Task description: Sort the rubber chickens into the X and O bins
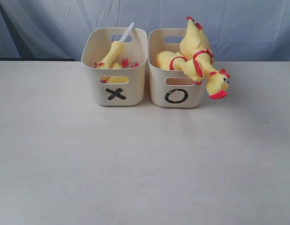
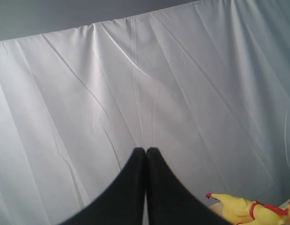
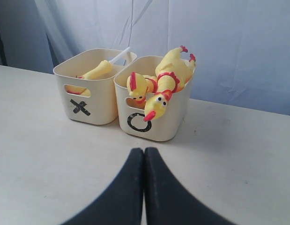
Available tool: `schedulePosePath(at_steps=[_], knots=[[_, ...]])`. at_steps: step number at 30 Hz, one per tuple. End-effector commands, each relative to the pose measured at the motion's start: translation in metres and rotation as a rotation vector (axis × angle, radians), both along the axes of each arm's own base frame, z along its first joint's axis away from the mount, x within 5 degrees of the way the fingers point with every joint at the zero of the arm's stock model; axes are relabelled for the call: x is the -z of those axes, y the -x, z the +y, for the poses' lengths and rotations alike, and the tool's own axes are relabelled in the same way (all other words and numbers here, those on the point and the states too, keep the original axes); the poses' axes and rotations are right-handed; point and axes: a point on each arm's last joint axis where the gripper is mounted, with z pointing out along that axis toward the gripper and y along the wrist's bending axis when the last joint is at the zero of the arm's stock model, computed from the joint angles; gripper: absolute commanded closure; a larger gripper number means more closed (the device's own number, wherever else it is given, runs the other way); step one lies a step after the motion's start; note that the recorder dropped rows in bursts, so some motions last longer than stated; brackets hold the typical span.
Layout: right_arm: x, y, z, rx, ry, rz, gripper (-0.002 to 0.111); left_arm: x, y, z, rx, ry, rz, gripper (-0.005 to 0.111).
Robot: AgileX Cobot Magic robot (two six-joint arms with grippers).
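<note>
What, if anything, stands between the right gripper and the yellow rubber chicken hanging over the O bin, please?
Nothing visible: only bare pale table lies between the right gripper and the yellow rubber chicken drooping over the cream-white O bin.

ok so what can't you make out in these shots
- Pieces in the X bin: lower parts hidden behind its front wall, exterior and right wrist views.
- Chickens in the O bin: where their bodies end, hidden by the wall and each other.
- Left wrist view: one chicken cut off by the frame edge; bins almost entirely out of view.
</note>
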Motion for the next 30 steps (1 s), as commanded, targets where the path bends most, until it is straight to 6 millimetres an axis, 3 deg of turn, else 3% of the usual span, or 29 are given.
schedulePosePath(at_steps=[1,8,14,18,19,21,22,26,30], knots=[[0.001,-0.001,0.0,0.009,-0.006,-0.013,0.109,0.0,0.001,0.0,0.035,0.056,-0.001,0.106],[-0.001,-0.001,-0.001,0.015,-0.012,-0.031,0.109,-0.008,0.003,0.007,0.37,0.598,0.027,0.106],[-0.01,-0.004,-0.006,0.074,0.005,-0.138,0.109,-0.001,-0.009,0.03,0.484,1.114,0.108,0.106],[-0.012,-0.005,-0.01,0.118,0.067,-0.179,0.109,0.02,-0.026,0.046,0.384,1.459,0.271,0.106],[-0.01,-0.005,-0.012,0.132,0.105,-0.174,0.109,0.038,-0.035,0.053,0.191,1.572,0.4,0.106],[-0.01,-0.006,-0.013,0.14,0.121,-0.176,0.109,0.062,-0.041,0.059,-0.022,1.666,0.538,0.106],[-0.01,-0.006,-0.013,0.139,0.119,-0.176,0.109,0.067,-0.042,0.059,-0.044,1.681,0.56,0.106],[-0.01,-0.005,-0.011,0.125,0.091,-0.172,0.109,0.07,-0.05,0.052,0.177,1.739,0.542,0.106],[-0.01,-0.005,-0.011,0.124,0.09,-0.17,0.109,0.078,-0.054,0.051,0.206,1.755,0.545,0.106]])
